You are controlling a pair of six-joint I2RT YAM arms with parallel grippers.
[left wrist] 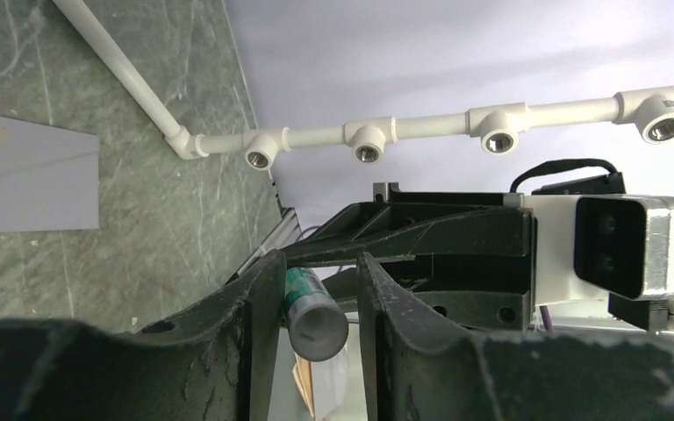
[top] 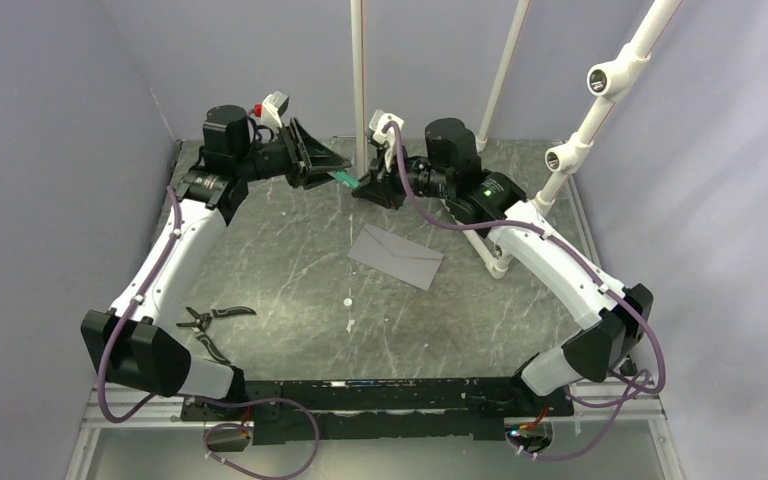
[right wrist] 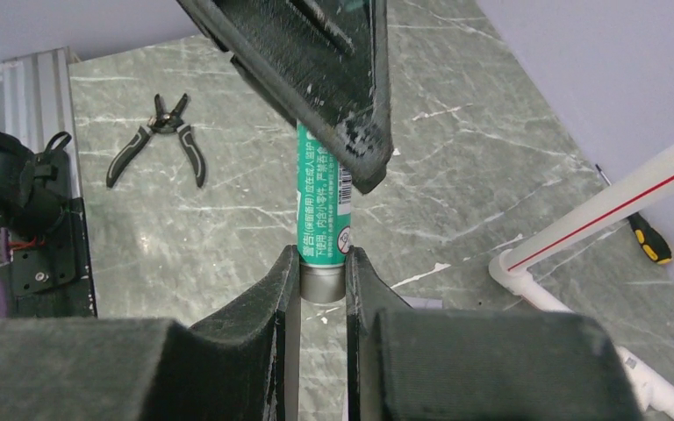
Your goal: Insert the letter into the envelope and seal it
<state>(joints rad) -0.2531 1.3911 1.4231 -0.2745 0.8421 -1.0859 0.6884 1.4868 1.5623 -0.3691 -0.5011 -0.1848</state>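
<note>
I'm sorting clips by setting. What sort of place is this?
Most likely a robot test booth in a lab or workshop: plain grey walls close in a marbled table, a white pipe frame rises at its back and right, and pliers lie on it.

text on: green glue stick [right wrist: 322, 206] | print: white Chinese characters in several lines running along the barrel | legible: 1 line seems to open with 警告, the rest too small to read surely | barcode: on a white patch at the far end, digits illegible | sign: small round white symbol by the grey cap, content unclear
</note>
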